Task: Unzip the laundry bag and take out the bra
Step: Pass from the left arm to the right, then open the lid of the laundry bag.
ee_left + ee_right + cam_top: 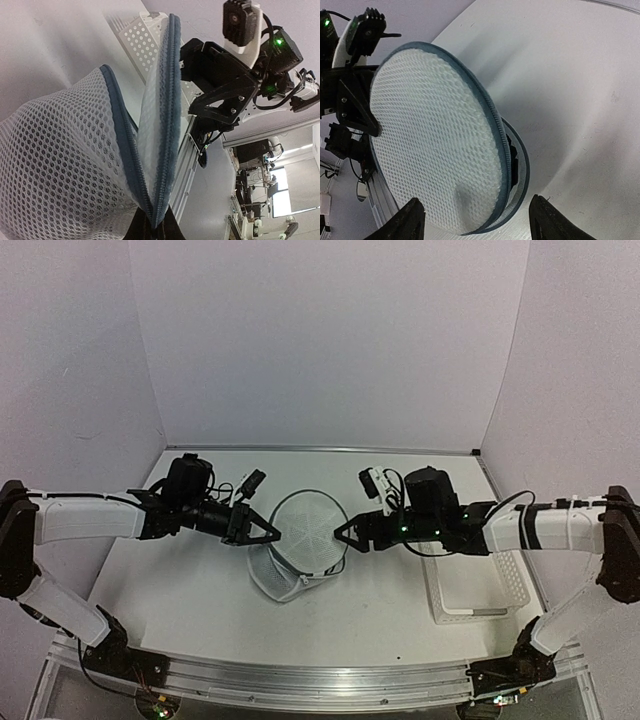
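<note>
The laundry bag [290,575] sits mid-table, its round lid panel [308,530] standing up on edge with the zip parted; the left gripper [272,533] is pinched tight on the lid's left rim; the right gripper [340,535], jaws spread, sits at the lid's right edge; a white perforated basket [480,595] lies near right.

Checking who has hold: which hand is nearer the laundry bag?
Left. The left hand pinches the zippered edge of the laundry bag; the right hand hangs open just off the opposite side of the lid.
</note>
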Controlling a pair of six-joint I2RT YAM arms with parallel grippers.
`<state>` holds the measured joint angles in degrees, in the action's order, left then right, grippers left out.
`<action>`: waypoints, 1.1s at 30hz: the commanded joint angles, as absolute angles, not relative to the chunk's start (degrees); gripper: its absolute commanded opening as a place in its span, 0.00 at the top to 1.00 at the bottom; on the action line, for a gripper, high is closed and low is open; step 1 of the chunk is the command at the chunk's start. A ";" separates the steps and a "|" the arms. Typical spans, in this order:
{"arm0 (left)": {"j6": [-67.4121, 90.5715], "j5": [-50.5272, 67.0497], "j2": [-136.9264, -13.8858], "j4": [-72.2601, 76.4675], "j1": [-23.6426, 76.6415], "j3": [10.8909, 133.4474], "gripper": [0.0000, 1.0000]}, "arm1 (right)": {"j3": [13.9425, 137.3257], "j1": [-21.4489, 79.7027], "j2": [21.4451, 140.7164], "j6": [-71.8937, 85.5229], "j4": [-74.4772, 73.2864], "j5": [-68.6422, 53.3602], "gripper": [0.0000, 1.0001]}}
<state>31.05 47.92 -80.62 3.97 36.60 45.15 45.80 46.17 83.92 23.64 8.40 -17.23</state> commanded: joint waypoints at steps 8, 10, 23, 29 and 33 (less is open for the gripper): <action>28.76 51.41 -79.52 8.94 37.00 44.37 1.00 | 50.10 45.06 90.56 27.44 17.49 -30.23 0.56; 28.74 51.22 -79.71 8.96 37.00 44.35 1.00 | 49.83 45.03 90.61 27.78 18.54 -31.47 0.69; 30.10 46.18 -79.48 5.39 36.74 46.72 0.57 | 45.79 45.00 87.37 27.09 24.06 -32.87 1.00; 29.43 43.52 -75.65 1.45 36.02 48.81 0.33 | 45.36 45.14 86.29 23.94 25.75 -34.38 1.00; 28.77 42.64 -71.92 -2.41 34.67 50.58 0.22 | 45.56 45.16 85.72 20.06 25.97 -34.21 1.00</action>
